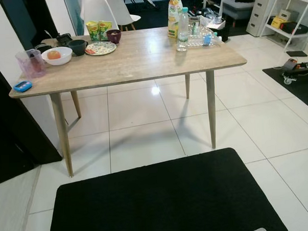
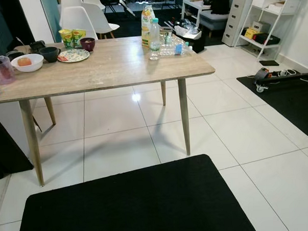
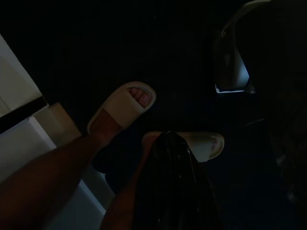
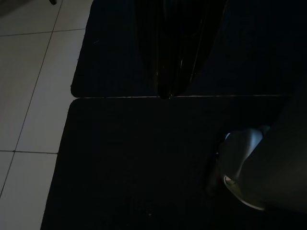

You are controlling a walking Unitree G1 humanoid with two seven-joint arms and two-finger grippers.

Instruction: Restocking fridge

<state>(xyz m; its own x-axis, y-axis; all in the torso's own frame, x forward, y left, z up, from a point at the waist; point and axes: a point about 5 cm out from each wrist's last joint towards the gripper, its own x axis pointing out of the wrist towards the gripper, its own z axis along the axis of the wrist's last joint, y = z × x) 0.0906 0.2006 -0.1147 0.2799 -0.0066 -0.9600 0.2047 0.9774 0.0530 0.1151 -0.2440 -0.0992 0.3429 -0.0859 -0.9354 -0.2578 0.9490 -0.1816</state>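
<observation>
Robot faces the tabletop point(image 1: 141, 60), both arms hanging idle, nothing picked up yet.

Juice carton point(image 1: 174, 16) and water bottle point(image 1: 182, 29) stand near the far right edge, with more bottles point(image 1: 202, 39) lying beside them. Left gripper point(image 3: 168, 143) hangs over a black mat point(image 1: 168, 196), jaws look pressed together; right gripper point(image 4: 166, 93) likewise. A person's sandalled foot point(image 3: 122, 108) stands close by the left gripper, so a swinging arm could clip it, and a long reach could topple that upright bottle.

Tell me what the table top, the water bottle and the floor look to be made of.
Table top: pale wood or wood-look laminate, matt, with visible grain streaks. Water bottle: clear plastic by the look, see-through with a blue cap. Floor: large white glossy tiles, probably ceramic, with grout lines and reflected light.
</observation>
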